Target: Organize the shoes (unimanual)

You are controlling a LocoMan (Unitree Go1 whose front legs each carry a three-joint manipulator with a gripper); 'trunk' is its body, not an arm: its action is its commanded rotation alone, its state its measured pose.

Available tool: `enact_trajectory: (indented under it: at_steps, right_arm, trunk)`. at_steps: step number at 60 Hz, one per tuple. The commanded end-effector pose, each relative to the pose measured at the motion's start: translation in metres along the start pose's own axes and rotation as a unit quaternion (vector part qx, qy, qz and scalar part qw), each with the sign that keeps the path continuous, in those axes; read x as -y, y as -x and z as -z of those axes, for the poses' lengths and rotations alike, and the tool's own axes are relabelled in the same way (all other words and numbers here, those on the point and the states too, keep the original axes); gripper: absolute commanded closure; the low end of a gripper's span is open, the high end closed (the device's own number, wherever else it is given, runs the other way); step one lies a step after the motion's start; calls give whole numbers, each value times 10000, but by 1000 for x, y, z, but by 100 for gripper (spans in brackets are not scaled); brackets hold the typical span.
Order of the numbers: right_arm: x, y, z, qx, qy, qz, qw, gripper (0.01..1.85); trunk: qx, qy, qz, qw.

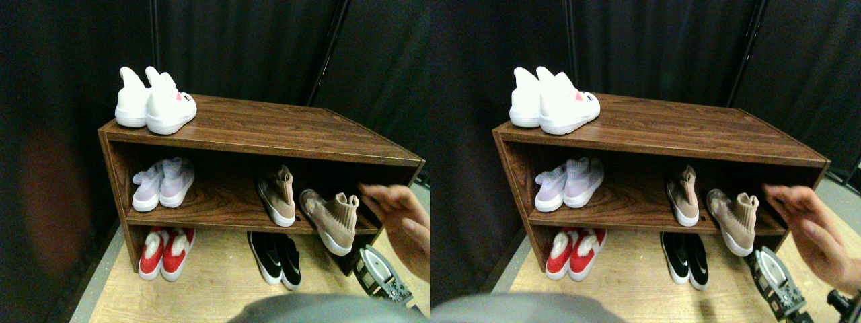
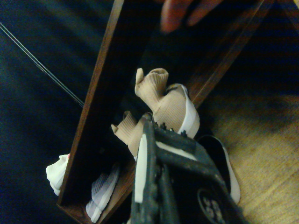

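Before me stands a wooden shelf [image 1: 282,128]: white shoes [image 1: 153,101] on top at upper left, lavender shoes [image 1: 163,183] and tan shoes [image 1: 306,202] on its middle board.

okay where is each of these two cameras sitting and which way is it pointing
Stereo pair view: on the robot, facing forward and down at the wooden shoe rack; the right gripper enters lower right, a person's hand beside it.
Wrist view: behind the gripper's jaw, turned sideways, facing the rack's middle shelf.
Shared: the tilted tan sock-shoe overhanging the shelf edge, and the hand.
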Motion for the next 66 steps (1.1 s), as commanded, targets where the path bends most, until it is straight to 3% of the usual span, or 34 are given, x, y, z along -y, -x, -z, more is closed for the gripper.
enact_trajectory:
  at_steps: [1,66]
  right_arm:
    - [-9,-1,-1,43,31,-214,9998,180]
    - [-17,7,3,41,20,-203,9998,180]
  trunk:
    - [-22,53,4,10000]
    - [-3,24,91,10000]
